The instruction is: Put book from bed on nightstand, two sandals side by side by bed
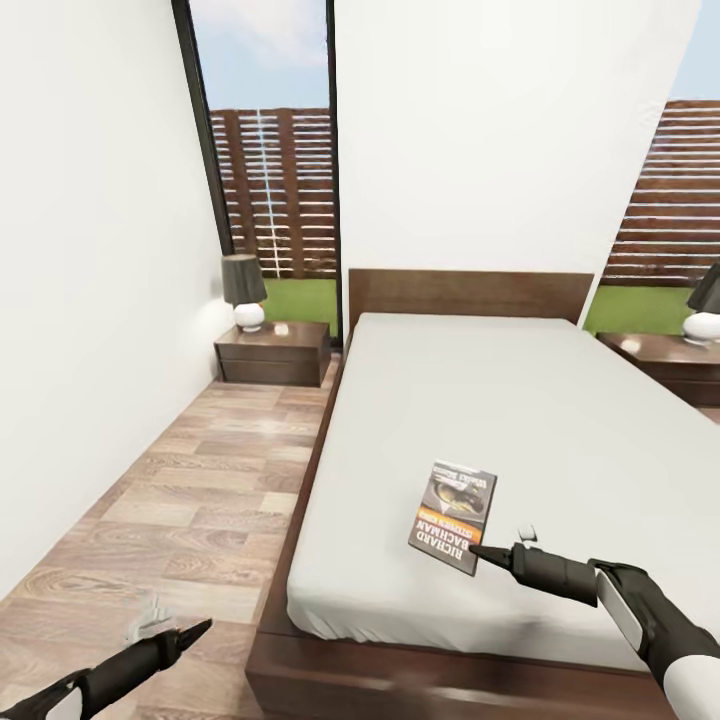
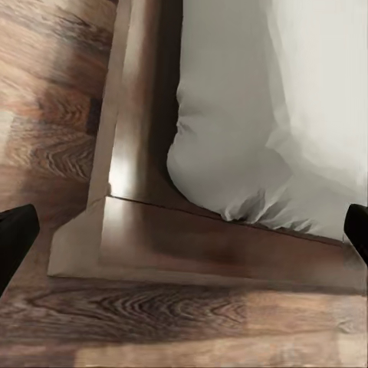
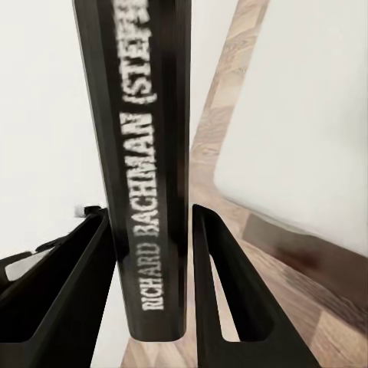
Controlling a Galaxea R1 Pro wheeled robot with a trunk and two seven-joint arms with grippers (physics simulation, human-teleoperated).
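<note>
Already the thin dark paperback book (image 1: 453,515) with white lettering and an orange band is pinched along its spine between the right gripper (image 1: 492,553), raised near the 6 o'clock edge of the pale grey mattress of the low brown-framed bed (image 1: 520,400). It looks light and fairly stiff but slick-covered, so a firm spine hold seems wise. The left gripper (image 1: 190,635) hangs at 7 o'clock over plank floor, its jaws spread.

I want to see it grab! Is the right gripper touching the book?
Touching. In the right wrist view, the book's spine sits pinched between both fingers of the right gripper, no gap visible.
</note>
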